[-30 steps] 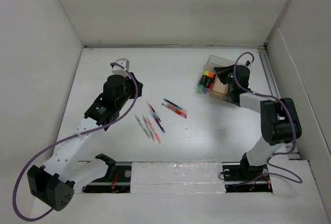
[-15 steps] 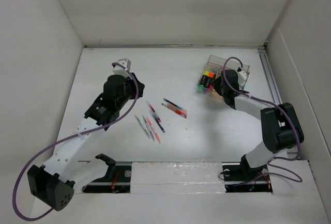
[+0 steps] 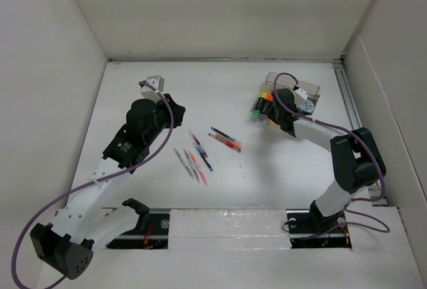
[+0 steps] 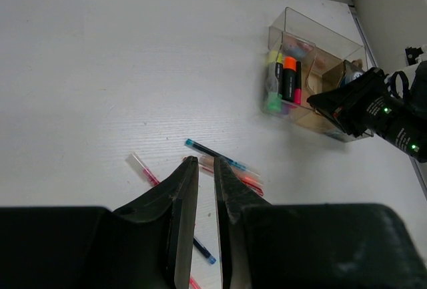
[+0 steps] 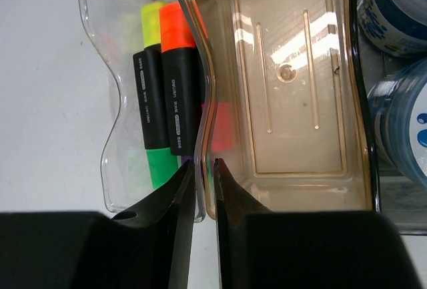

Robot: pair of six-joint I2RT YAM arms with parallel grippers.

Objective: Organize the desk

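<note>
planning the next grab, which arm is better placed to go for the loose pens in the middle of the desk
Left. The left fingers hang empty near the pens, which show just past them in its wrist view; the right fingers straddle the organizer divider, farther away.

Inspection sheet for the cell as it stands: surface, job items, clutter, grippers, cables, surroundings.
Surface: white matte desk, no spills seen.
Job's things: thin loose pens scattered mid-desk; clear compartmented organizer box far right, holding black-barrelled highlighters and blue-and-white round items; its middle compartment is bare.
Clutter: nothing seen.
Grippers: left gripper nearly shut, holding nothing, aimed at the pens; right gripper nearly shut at the organizer's divider wall, grip not confirmable.
Cables: purple cable along each arm; the right arm's loop arcs above the organizer.
Surroundings: white panel walls; nothing else seen.
</note>
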